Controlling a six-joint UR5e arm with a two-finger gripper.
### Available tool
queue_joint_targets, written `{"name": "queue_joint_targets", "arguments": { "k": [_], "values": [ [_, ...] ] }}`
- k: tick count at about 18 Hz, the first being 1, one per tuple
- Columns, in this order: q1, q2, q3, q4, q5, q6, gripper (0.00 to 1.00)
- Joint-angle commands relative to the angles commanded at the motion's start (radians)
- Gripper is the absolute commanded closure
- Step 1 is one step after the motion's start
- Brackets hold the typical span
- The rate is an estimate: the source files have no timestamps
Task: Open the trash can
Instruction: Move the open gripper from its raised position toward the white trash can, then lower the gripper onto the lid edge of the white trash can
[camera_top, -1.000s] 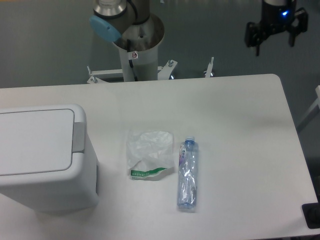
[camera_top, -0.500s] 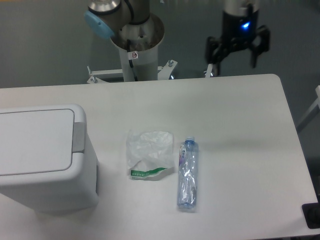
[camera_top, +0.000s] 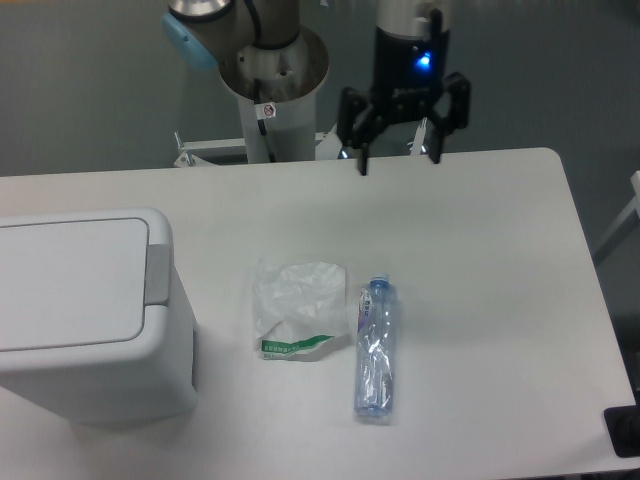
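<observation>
I've got the gripper (camera_top: 400, 160) hanging over the far edge of the table (camera_top: 480, 260), fingers spread wide apart, nothing between them, blue light lit on its body. Trash can (camera_top: 90, 315) sits at the near left corner, well apart from the gripper; lid flat and closed, grey push tab (camera_top: 158, 272) on its right edge. Crumpled plastic bag (camera_top: 297, 308) with green print lies mid-table, clear bottle (camera_top: 376, 348) on its side just right of it.
</observation>
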Motion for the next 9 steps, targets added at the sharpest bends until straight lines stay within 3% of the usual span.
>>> {"name": "queue_joint_targets", "arguments": {
  "k": [9],
  "values": [
    [-0.149,-0.084,0.005,0.123,-0.008,-0.143,0.00]
  ]
}}
